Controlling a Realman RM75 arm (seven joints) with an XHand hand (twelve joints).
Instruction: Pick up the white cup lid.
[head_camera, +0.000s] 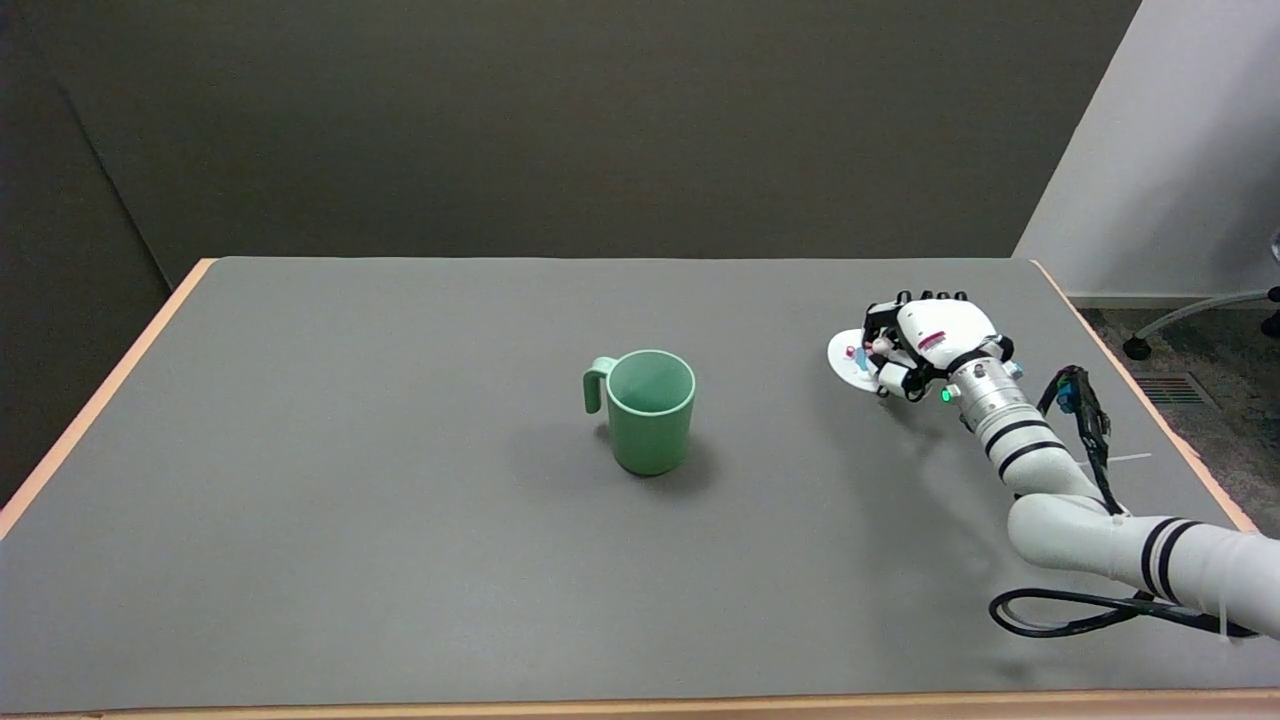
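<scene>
Well apart to the left, a green plastic handled mug (648, 410) stands upright on the grey counter (400, 560); far right, the right hand (925, 350) clasps the round white cup lid (850, 362), tilted.

The only thing standing in my way on the tabletop (400, 560) is the green mug (648, 410), upright near the middle, well apart from my right hand (925, 350). Bare grey surface lies between us, and broad open stretches run along the near edge.
</scene>
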